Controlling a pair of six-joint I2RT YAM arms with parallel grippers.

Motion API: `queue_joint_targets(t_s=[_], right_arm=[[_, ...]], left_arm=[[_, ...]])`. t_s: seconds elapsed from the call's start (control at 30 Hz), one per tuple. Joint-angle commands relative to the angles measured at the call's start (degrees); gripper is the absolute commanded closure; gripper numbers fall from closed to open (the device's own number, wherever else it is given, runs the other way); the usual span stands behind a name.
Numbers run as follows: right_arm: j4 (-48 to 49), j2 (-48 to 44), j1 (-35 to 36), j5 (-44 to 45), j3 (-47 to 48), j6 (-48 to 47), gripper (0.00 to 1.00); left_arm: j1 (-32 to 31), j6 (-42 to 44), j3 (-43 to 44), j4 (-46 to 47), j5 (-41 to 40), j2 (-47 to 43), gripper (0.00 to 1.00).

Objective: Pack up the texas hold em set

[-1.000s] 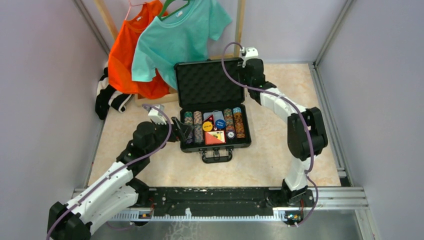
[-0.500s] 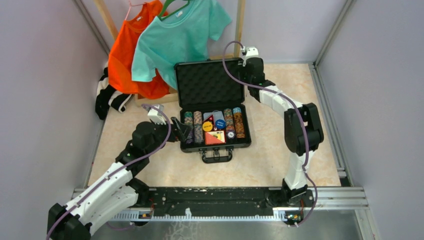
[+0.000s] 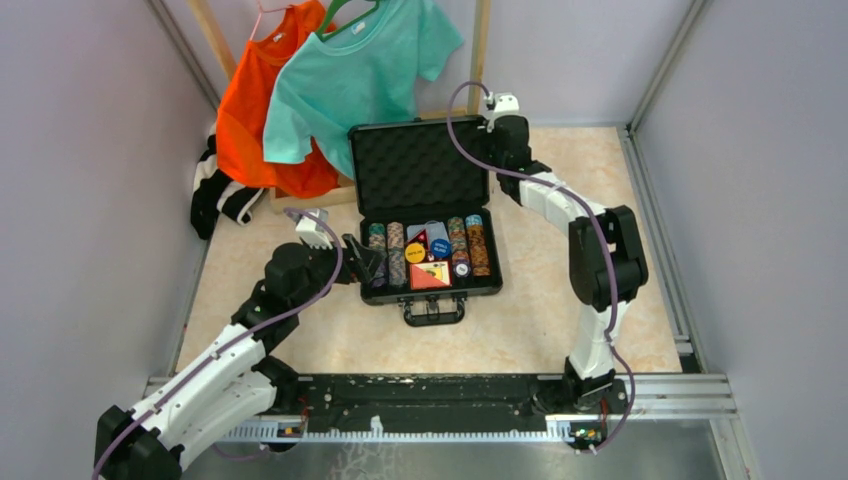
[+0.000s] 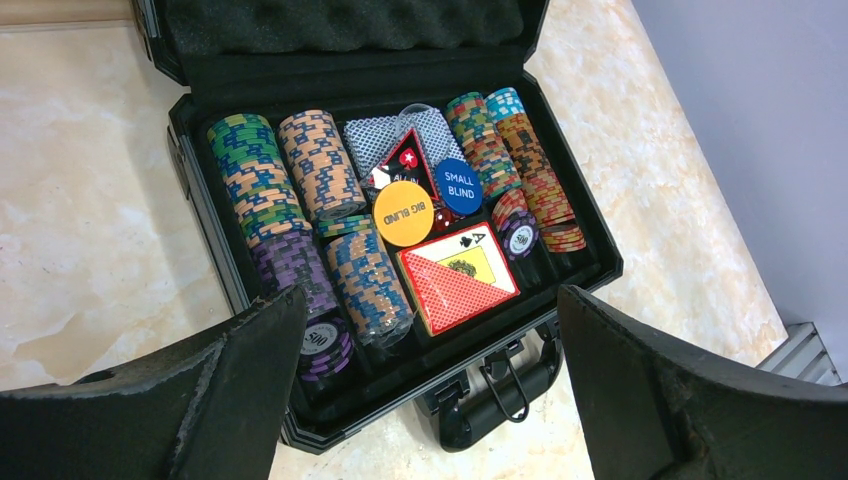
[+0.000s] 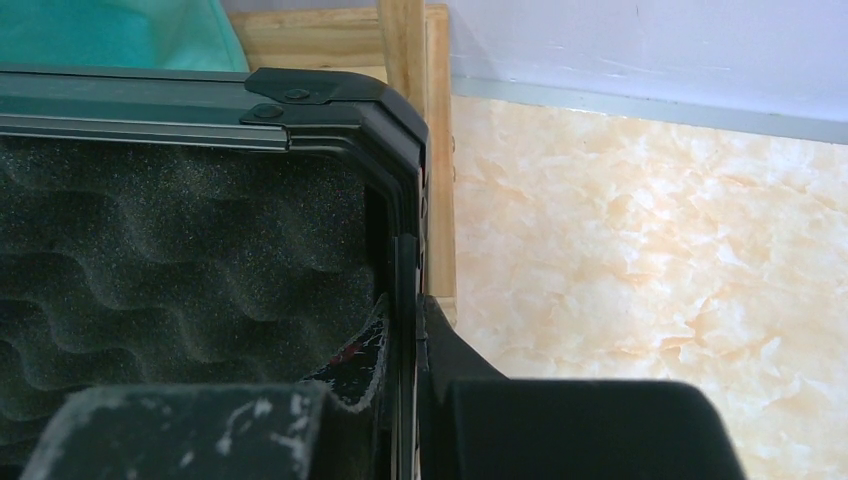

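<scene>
Right gripper (image 5: 405,322) newly clamped on rigid foam-lined lid (image 5: 180,250) edge; left gripper (image 4: 432,302) gaping.

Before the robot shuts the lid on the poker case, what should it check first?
1. Right gripper has the lid: ok, it is shut on the lid's right edge.
2. Pieces packed: ok, the chips, card box and buttons sit inside the case.
3. Nothing pokes above the rim: cannot tell, the buttons lie piled on other pieces in the middle.
4. Left gripper out of the lid's way: cannot tell, it is open and close to the case's left side.
5. Lid foam bare: ok, nothing is on it.
</scene>
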Motion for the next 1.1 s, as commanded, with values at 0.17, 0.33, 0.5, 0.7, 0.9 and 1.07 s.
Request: queue_joint_targets(t_s=[0.17, 0.33, 0.5, 0.7, 0.9, 1.07], right_arm=[[5.2, -5.3, -0.5, -1.7, -2.6, 0.5, 1.0], [6.4, -9.4, -0.5, -3.9, -6.2, 1.7, 1.0], [7.5, -15.1, -0.1, -5.3, -11.3, 2.5, 1.0], [7.3, -22.3, 1.3, -4.1, -17.5, 1.0, 0.98], [7.2, -29.3, 2.8, -3.1, -24.0, 0.8, 0.97], [6.2, -34.2, 4.5, -2.6, -28.3, 0.8, 0.93]], left_arm=[[0.1, -0.1, 0.2, 1.0, 0.2, -1.0, 0.01], [0.1, -0.4, -0.1, 1.1, 0.4, -1.5, 0.01], [0.1, -0.9, -0.5, 1.2, 0.6, -2.6, 0.01], [0.1, -3.2, 0.1, 0.2, -2.0, -3.1, 0.01], [0.1, -6.4, 0.9, -1.7, -5.9, -2.9, 0.03], [0.1, -8.6, 0.9, -2.0, -6.9, -3.5, 0.05]])
